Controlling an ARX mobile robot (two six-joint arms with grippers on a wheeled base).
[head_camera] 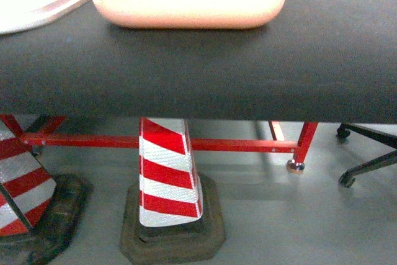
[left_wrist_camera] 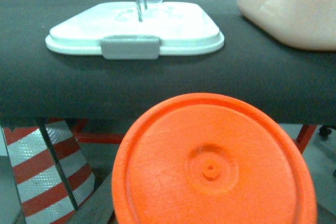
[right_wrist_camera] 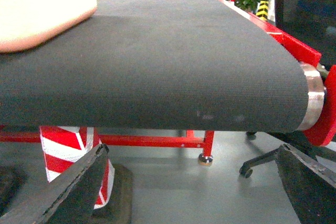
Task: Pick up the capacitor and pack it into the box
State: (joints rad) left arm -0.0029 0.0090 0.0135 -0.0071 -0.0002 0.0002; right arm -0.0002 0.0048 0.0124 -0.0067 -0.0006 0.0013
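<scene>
Filling the lower half of the left wrist view, the capacitor [left_wrist_camera: 212, 163] shows its round orange end face square to the lens, so its long axis seems to run straight out from the left pincer toward the belt; by that framing it appears to be carried in that pincer, though only bits of the dark fingers show and I cannot tell how the jaws stand. Ahead of it and higher lies the black conveyor belt [left_wrist_camera: 157, 80], and on the belt, ahead and to the right of the pincer, stands the pink box [left_wrist_camera: 289, 9], with its white lid [left_wrist_camera: 134, 27] lying flat ahead and to the left, grey clasp facing the camera. The coming move turns on this: the box sits up and to the right of the capacitor, so the left arm is nearer to the job. The right pincer [right_wrist_camera: 194, 182] hangs below belt level with its dark fingers [right_wrist_camera: 63, 187] spread apart and nothing between them. No brand, label or writing is readable anywhere.
</scene>
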